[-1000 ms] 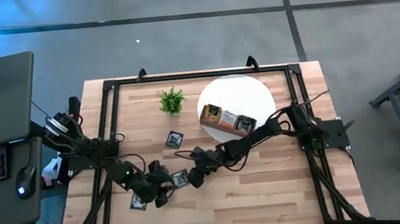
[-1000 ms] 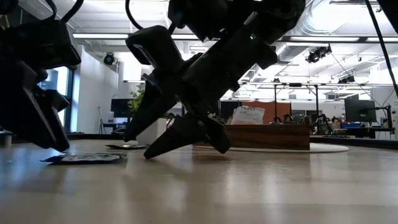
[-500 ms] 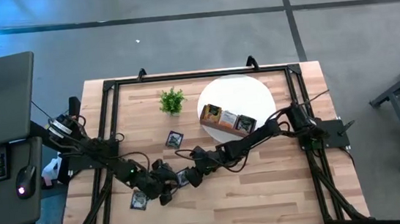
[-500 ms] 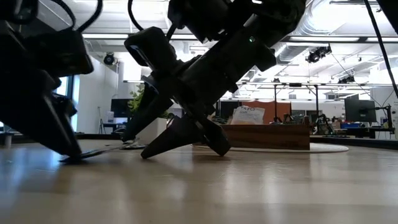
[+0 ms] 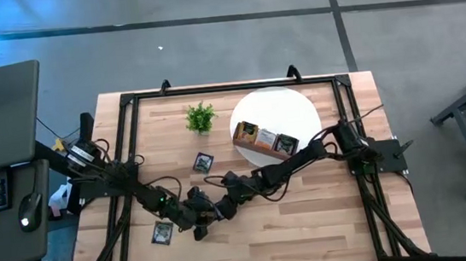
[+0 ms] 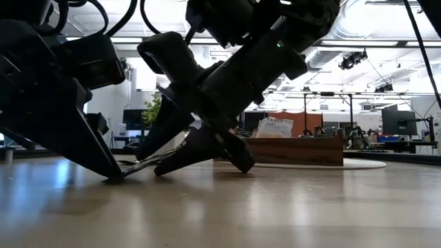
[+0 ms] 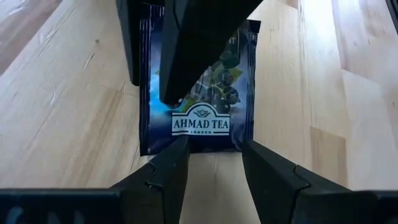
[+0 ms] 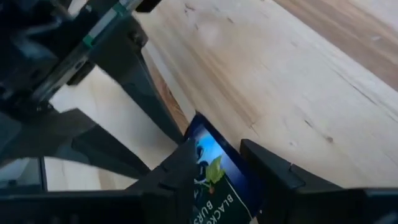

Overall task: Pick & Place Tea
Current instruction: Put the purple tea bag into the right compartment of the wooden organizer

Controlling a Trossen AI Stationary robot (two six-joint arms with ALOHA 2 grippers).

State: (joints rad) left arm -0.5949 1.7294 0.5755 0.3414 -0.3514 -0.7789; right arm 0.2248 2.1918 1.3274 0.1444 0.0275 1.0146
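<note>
Wooden table [image 5: 310,217]: right gripper [image 5: 220,209] narrowing on black tea sachet [image 7: 198,93]; left gripper [image 5: 199,223] parted, bracing it. Step: pickup. Next: secure pinch, lift.

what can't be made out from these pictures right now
- High view: the sachet between the left gripper and right gripper is almost covered by both; the grip is unreadable.
- Left wrist view: the black Ahmad Tea sachet is half hidden by the right gripper's finger.
- Low view: backlit arms hide the sachet.
- High view: packets in the wooden tray are too small to read.
</note>
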